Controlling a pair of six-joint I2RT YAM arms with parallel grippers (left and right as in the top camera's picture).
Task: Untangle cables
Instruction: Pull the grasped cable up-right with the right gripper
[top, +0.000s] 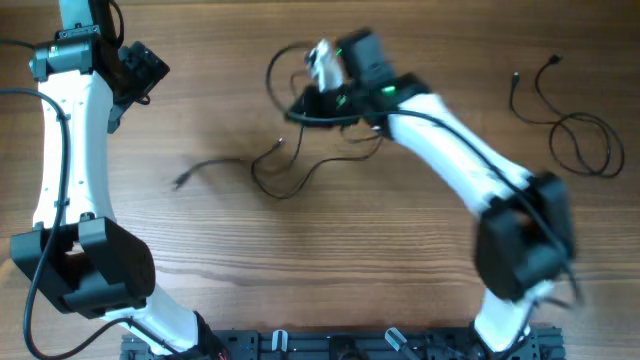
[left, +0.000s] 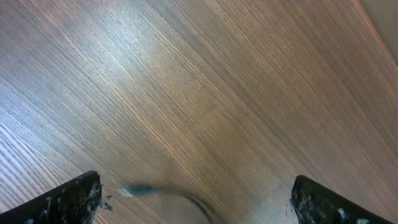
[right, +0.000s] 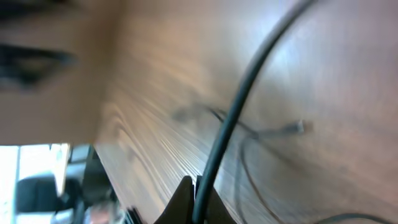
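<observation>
Black, thin cables (top: 290, 165) lie in a loose tangle at the middle of the pale wood-grain worktop (top: 330, 260), with one plug end (top: 181, 182) trailing off to the left. Another thin black looped cable (top: 580, 135) lies well apart at the far right. The right gripper (top: 305, 100) sits over the tangle's upper edge, fingers pressed together, with my own black cable passing in front of them. The left gripper (left: 196, 199) is spread wide and holds nothing. To pull well, I judge a strand should be drawn slowly away from the tangle, watching that the other loops slip free rather than drag along.
</observation>
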